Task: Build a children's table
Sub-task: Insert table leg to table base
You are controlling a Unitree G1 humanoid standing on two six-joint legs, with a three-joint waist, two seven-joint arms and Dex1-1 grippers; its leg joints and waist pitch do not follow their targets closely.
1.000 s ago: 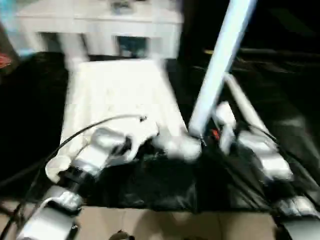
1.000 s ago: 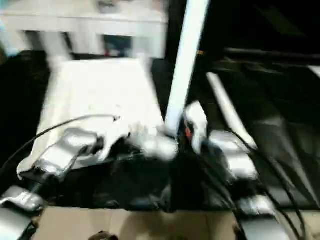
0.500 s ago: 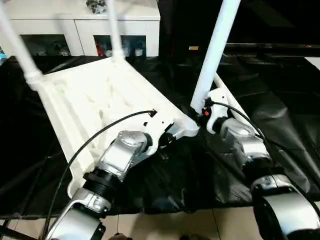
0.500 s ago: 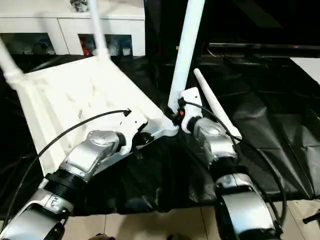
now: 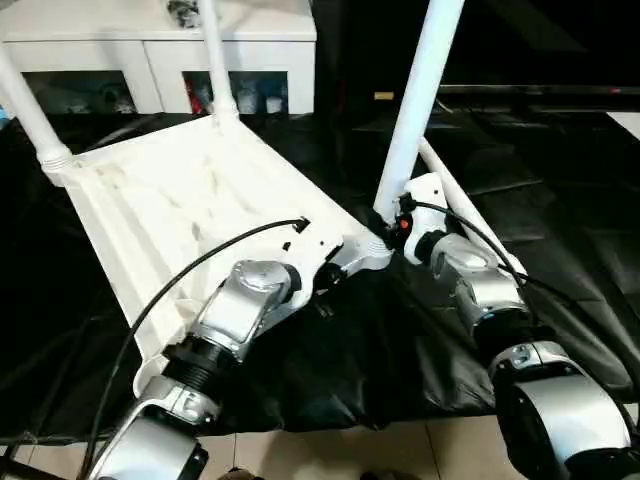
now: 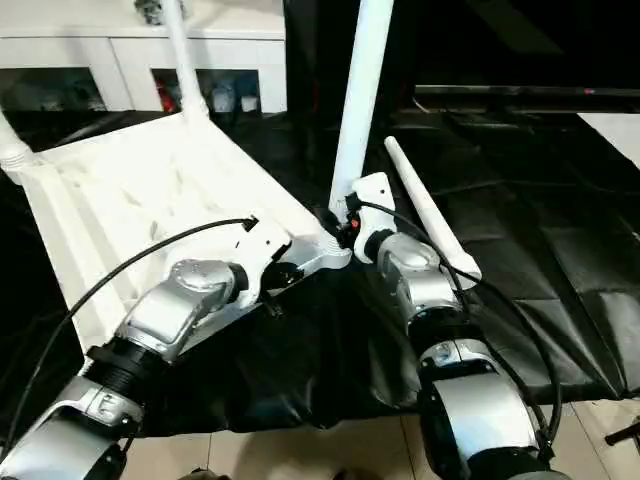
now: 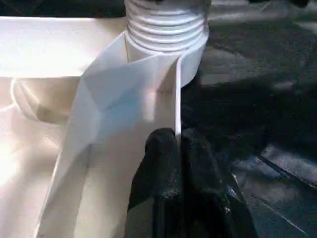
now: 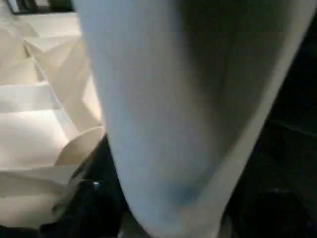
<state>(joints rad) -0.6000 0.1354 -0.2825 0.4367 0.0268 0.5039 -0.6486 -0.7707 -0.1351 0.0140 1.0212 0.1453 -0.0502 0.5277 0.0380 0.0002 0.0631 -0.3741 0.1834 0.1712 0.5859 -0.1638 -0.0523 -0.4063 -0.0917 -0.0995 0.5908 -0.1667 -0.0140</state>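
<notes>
The white table top (image 5: 190,200) lies upside down on a black sheet, ribs facing up. Two white legs (image 5: 215,60) stand in its far sockets. A third leg (image 5: 415,110) rises from the near right corner socket. My right gripper (image 5: 393,222) grips that leg at its base; in the right wrist view the leg (image 8: 173,99) is very close, with a black finger (image 8: 94,198) beside it. My left gripper (image 7: 171,163) is shut on the top's raised rim, just short of the threaded leg end (image 7: 166,25). A fourth leg (image 6: 425,215) lies loose on the sheet beside my right forearm.
A white cabinet with glass doors (image 5: 150,40) stands behind the table top. The black sheet (image 5: 560,200) covers the floor to the right and in front. Light floor tiles (image 5: 330,455) show at the near edge.
The head camera swung and settled, so the whole picture shifted. Both grippers keep their holds at the near corner; the upright leg stays in its socket.
</notes>
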